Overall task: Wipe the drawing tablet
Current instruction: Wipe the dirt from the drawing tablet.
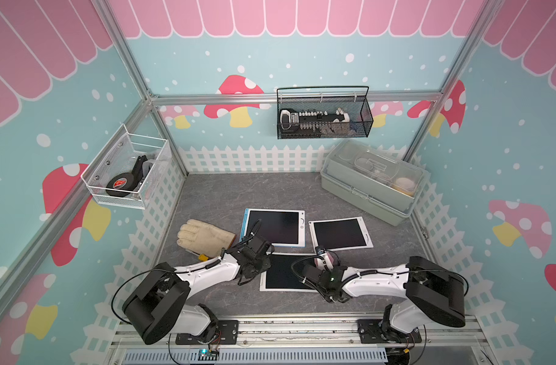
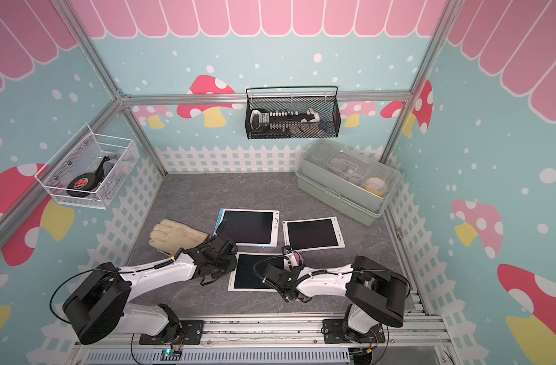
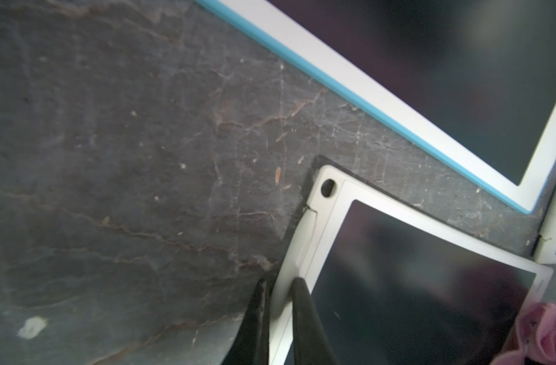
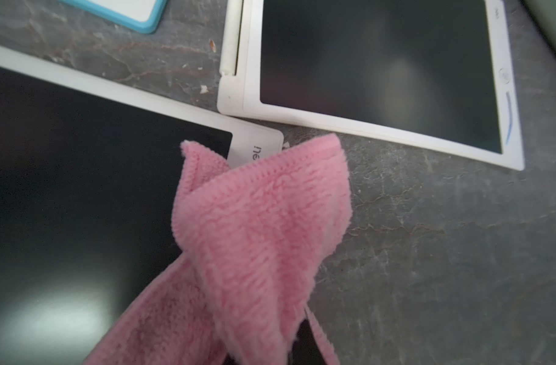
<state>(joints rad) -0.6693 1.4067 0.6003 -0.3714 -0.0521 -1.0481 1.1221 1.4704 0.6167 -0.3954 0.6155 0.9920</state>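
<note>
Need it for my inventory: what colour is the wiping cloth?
Pink cloth; shows best in the right wrist view.

Pink cloth (image 4: 264,221); drawing tablet (image 1: 281,273) black-screened, white-framed; second tablet (image 1: 275,227) edged in blue; cream glove (image 1: 207,235); grey table (image 1: 226,196) veined brown like marble; teal wall (image 1: 270,57) spotted white, with red mushrooms and pink scallops.

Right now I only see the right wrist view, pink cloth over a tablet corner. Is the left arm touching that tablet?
Observer: Yes, the left gripper is clamped on the near tablet's left edge.
Operator: Anything further left?
Observer: A tan glove lies beside the blue-edged tablet.
Operator: And at the back?
Observer: A black mesh basket hangs on the back wall.
</note>
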